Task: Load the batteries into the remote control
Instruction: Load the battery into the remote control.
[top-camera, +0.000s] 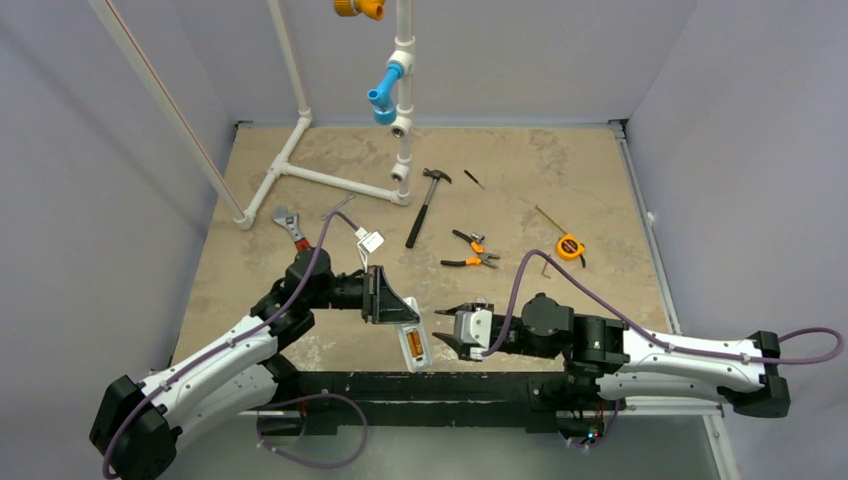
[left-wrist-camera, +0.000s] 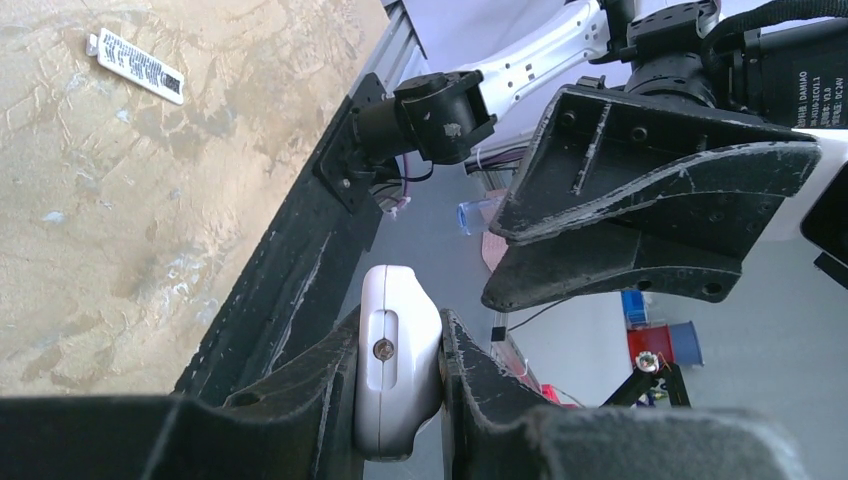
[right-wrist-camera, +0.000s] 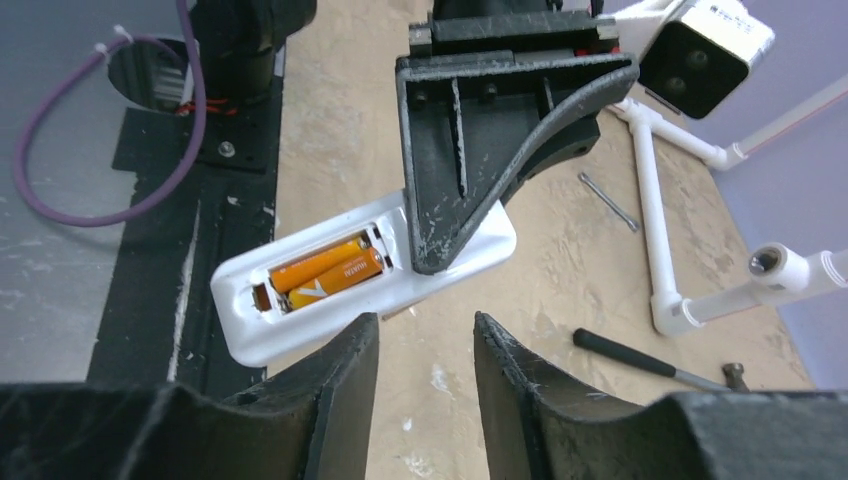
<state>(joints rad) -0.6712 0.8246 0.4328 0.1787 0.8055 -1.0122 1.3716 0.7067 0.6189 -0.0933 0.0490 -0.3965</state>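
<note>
Left gripper (left-wrist-camera: 400, 343) is clamped on the remote control (right-wrist-camera: 300, 322), fingers pinching its front and back faces at one end. The remote is held up off the table (top-camera: 560, 170) at the near edge, partly over the black base rail (top-camera: 470, 385), back side up with the recess uncovered.

The batteries (right-wrist-camera: 322, 272) are both in the recess, two orange cells side by side along the remote's length (whether they're fully pressed down I can't tell from these views).

Right gripper (right-wrist-camera: 425, 320) has its jaws apart with nothing between them. It's just beside the remote's long edge, pointing at it and not touching.

Other stuff on the table, all well away from the remote:
- hammer (top-camera: 425, 205)
- orange-handled pliers (top-camera: 470, 258)
- yellow tape measure (top-camera: 570, 247)
- wrench (top-camera: 290, 228)
- white pipe frame (top-camera: 330, 180) at the far left

A small barcode tag (left-wrist-camera: 140, 65) hangs from the left arm's cable.
</note>
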